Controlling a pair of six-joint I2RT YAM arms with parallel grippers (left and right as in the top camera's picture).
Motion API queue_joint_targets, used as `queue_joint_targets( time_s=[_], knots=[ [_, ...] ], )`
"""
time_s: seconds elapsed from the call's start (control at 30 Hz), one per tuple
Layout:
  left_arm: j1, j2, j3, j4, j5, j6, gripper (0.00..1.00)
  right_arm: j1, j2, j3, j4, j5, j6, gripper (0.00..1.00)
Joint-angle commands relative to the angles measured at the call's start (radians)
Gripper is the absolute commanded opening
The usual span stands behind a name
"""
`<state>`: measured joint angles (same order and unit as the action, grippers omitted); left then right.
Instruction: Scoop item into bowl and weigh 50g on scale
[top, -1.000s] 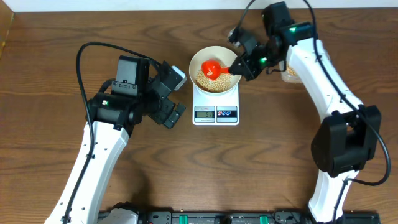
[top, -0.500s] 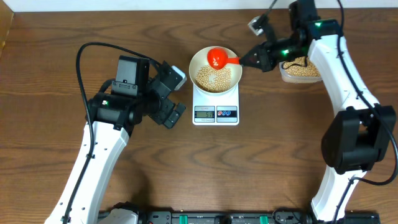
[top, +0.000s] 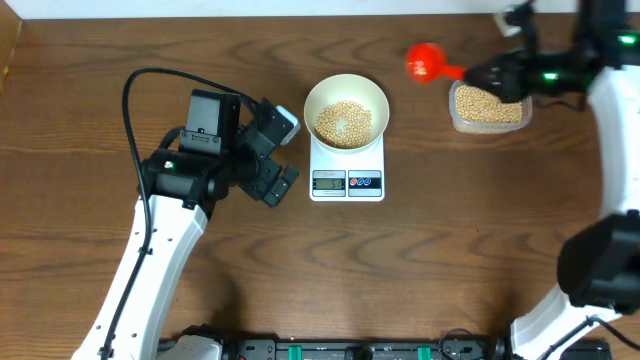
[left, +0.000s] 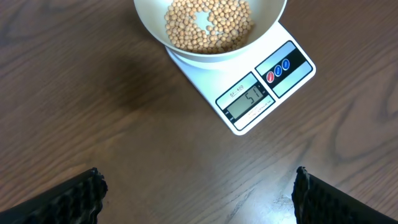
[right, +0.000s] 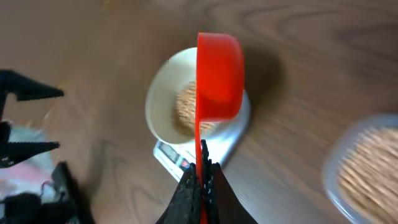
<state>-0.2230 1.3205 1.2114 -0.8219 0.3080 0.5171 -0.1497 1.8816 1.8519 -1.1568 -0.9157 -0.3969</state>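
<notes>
A white bowl (top: 309, 104) stands on the white scale (top: 347, 183) at the table's middle, with tan beans (top: 344, 122) heaped in it. In the left wrist view the same bowl (left: 149, 20), beans (left: 208, 25) and scale (left: 249, 102) show, and the display reads 51. My left gripper (top: 287, 152) hovers open just left of the scale, its jaws wide apart (left: 199, 193) over bare wood. At the back right, my right gripper (top: 492, 75) is shut on the handle of a red scoop (top: 424, 62), held in the air to the right of the bowl. The scoop (right: 219, 74) is turned on its side to the left of the right gripper (right: 202, 180).
A clear plastic tub (top: 488, 106) of beans sits at the back right, under the right gripper, and shows blurred in the right wrist view (right: 367, 165). The left arm's black cable loops over the table at the back left.
The right gripper has carried the red scoop out of the bowl, rightward and back toward the tub. The left arm has not moved.
</notes>
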Motion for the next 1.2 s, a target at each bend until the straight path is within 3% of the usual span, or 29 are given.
queue_joint_targets(
  time_s=[0.0, 0.23, 0.57, 1.17],
  knots=[
    [0.003, 0.006, 0.003, 0.0, -0.003, -0.009, 0.98, -0.085, -0.029, 0.0, -0.056, 0.088, -0.027, 0.01],
    [0.003, 0.006, 0.003, 0.0, -0.003, -0.009, 0.98, -0.149, -0.029, -0.001, -0.1, 0.396, -0.022, 0.01],
    [0.003, 0.006, 0.003, 0.0, -0.003, -0.009, 0.98, -0.04, -0.029, -0.001, -0.08, 0.813, -0.018, 0.01],
    [0.003, 0.006, 0.003, 0.0, -0.003, -0.009, 0.98, 0.165, -0.029, -0.001, -0.047, 1.149, -0.007, 0.01]
  ],
)
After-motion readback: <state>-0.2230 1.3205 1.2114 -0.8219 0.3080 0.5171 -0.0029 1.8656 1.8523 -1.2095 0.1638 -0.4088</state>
